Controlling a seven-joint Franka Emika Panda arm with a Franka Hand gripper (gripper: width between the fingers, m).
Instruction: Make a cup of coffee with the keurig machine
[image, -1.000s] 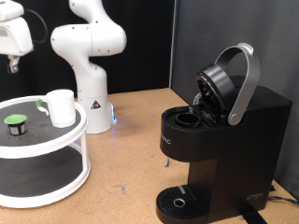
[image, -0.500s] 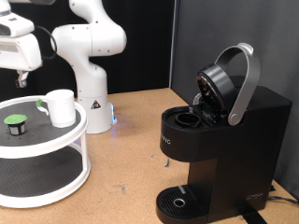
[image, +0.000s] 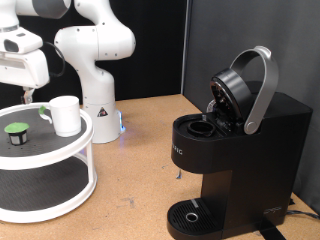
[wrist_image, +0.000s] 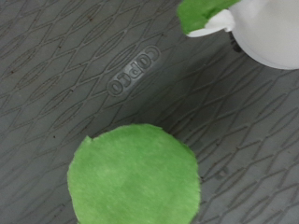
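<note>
The black keurig machine (image: 245, 150) stands at the exterior view's right. Its silver-grey lid handle (image: 262, 85) is raised and the pod chamber (image: 200, 128) is open. The white cup (image: 65, 115) stands on the top shelf of a white round stand (image: 55, 150) at the left. A small dark pod with a green top (image: 15, 131) sits on the same shelf, left of the cup. My gripper (image: 28, 94) hangs above the shelf, over the pod and apart from it. The wrist view shows the green pod top (wrist_image: 135, 179) from above and the cup (wrist_image: 271, 33) beside it; no fingers show there.
The stand has a lower shelf with a dark mat (image: 35, 185). A second green-topped item (image: 45, 112) is at the cup's left side, by its handle, and also shows in the wrist view (wrist_image: 201, 11). The white arm base (image: 95, 70) stands behind the stand. The round drip tray (image: 190, 215) sits at the machine's foot.
My gripper has come down and to the exterior view's right, from the top left corner to just above the stand's top shelf. Nothing else has moved.
</note>
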